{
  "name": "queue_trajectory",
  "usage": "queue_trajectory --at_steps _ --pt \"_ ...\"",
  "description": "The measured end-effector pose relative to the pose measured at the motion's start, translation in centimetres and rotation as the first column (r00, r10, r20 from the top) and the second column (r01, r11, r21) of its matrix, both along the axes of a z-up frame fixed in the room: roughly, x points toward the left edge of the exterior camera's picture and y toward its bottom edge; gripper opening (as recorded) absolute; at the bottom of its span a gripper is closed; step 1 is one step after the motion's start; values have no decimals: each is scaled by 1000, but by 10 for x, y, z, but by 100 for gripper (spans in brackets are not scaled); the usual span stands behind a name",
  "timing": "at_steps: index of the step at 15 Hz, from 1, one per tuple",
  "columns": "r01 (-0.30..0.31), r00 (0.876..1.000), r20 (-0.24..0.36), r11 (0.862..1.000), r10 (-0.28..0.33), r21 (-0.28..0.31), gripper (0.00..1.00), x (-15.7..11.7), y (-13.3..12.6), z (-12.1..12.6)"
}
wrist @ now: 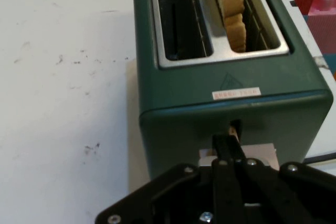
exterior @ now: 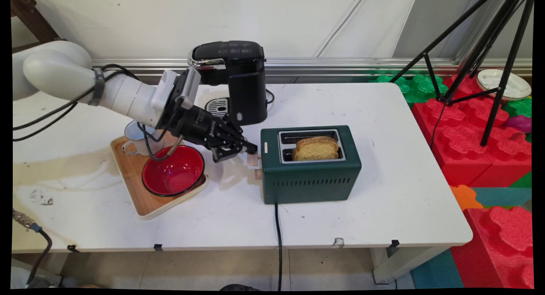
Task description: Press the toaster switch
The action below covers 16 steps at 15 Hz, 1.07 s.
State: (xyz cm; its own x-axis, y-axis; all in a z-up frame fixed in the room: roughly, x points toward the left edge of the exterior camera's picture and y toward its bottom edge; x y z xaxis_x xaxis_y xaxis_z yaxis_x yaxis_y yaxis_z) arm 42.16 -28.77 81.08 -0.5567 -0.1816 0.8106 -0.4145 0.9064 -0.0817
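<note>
The white table (exterior: 383, 193) is carrying everything here. At its back edge a black coffee machine (exterior: 238, 80) is standing against the wall. Toward the middle, a dark green 2-slot toaster (exterior: 311, 171) is sitting with its black cord running off the near edge; a slice of toast (exterior: 317, 148) is poking up out of the slot nearer the camera, while the other slot is showing only bare wire guides. To the left, a wooden tray (exterior: 147, 203) is holding a red bowl (exterior: 173, 171) and, behind it, a pale enamel mug (exterior: 134, 135) half hidden by the arm. The black gripper (exterior: 251, 150) is reaching in from the left, its 2 fingers (wrist: 227, 148) pressed together and resting on top of the toaster's pale lever (exterior: 253, 159) at the left end face, just below the slot in which the lever rides.
</note>
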Motion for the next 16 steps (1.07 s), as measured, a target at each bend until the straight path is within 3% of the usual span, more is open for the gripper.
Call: queue_trajectory --at_steps 16 --pt "-9 1000 29 1000 9 16 0 -3 1 -26"
